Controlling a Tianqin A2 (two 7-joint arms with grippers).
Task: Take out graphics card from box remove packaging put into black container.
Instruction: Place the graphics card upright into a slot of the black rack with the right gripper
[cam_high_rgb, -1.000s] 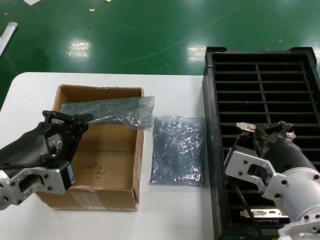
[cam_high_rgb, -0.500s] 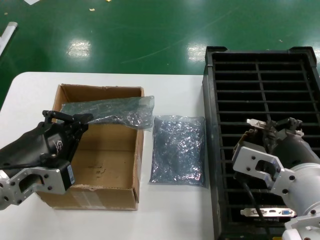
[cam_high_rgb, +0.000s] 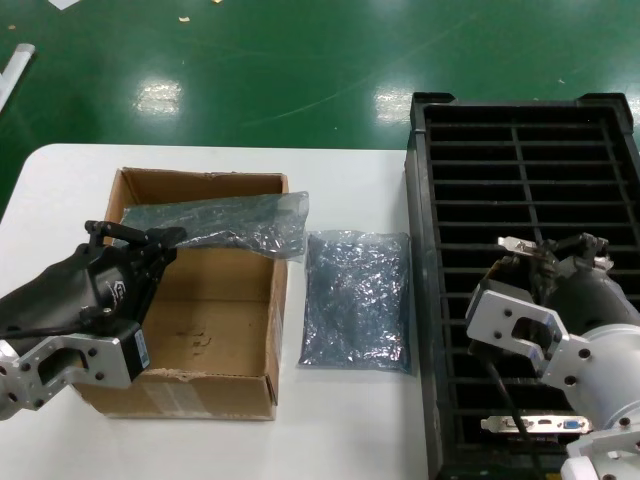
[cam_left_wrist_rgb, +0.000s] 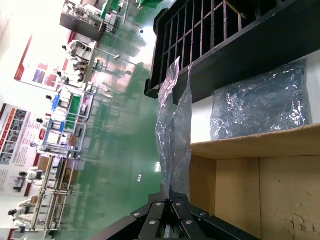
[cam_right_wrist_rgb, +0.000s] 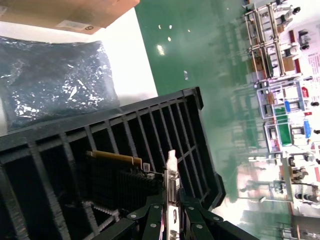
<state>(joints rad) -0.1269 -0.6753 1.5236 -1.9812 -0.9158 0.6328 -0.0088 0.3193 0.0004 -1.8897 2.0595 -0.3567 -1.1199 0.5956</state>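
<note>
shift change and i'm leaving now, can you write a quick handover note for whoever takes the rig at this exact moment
Left end effector: shut on the packaging, held over the box.
Right end effector: shut on the graphics card by its bracket, card held above the slots of the black container.
A flat bag lies on the table between box and container. Another card sits in a near slot.
Done: card unbagged and brought to the container.
Left: seat and release the card, put the held bag down.

My right gripper (cam_high_rgb: 553, 256) holds a graphics card (cam_high_rgb: 520, 247) over the black container (cam_high_rgb: 520, 180); my left gripper (cam_high_rgb: 135, 240) pinches the packaging (cam_high_rgb: 225, 222) over the box (cam_high_rgb: 215, 340).
</note>
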